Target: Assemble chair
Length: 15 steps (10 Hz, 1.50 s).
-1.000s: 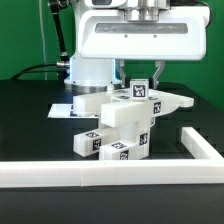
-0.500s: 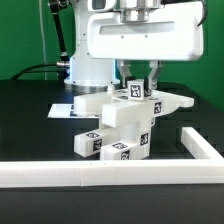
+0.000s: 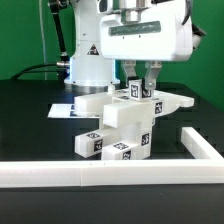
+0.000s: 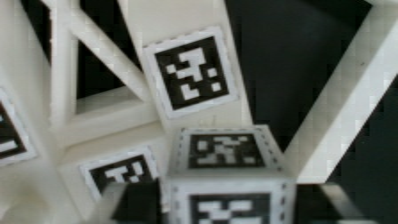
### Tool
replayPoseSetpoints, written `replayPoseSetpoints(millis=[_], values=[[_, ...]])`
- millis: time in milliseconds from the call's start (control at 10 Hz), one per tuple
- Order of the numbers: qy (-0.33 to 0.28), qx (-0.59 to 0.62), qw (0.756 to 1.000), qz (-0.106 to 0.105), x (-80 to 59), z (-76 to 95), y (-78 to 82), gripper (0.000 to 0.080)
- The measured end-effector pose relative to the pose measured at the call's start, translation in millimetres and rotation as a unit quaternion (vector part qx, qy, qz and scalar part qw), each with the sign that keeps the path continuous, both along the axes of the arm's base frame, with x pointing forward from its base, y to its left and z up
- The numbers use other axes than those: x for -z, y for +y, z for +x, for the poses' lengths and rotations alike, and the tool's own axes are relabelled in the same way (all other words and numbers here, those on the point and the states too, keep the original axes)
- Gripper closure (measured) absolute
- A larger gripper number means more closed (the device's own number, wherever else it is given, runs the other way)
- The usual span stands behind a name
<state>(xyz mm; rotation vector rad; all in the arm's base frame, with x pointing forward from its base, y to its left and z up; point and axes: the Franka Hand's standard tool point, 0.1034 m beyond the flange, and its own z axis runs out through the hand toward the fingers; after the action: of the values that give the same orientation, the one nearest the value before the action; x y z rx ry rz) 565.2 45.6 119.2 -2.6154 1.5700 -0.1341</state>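
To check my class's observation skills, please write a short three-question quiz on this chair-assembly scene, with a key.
1. True or false: the hand sits directly above the topmost tagged cube of the chair.
2. Where does the white border rail lie? A) on top of the chair. B) in front of the chair, turning back at the exterior view's right. C) behind the robot's base.
3. What colour is the table?
Key: 1 true; 2 B; 3 black.
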Motion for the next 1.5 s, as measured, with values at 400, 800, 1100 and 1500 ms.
replayPoseSetpoints(millis=[400, 800, 1100, 1500], values=[[-0.006, -0.107, 0.994, -0.013, -2.5, 2.7, 8.1, 0.0157], [-0.014, -0.302, 0.952, -0.038, -1.4, 2.1, 13.5, 0.0150], [-0.016, -0.411, 0.910, -0.054, -1.4, 2.3, 10.0, 0.0150], [-0.014, -0.531, 0.844, -0.074, -1.3, 2.3, 7.1, 0.0150]])
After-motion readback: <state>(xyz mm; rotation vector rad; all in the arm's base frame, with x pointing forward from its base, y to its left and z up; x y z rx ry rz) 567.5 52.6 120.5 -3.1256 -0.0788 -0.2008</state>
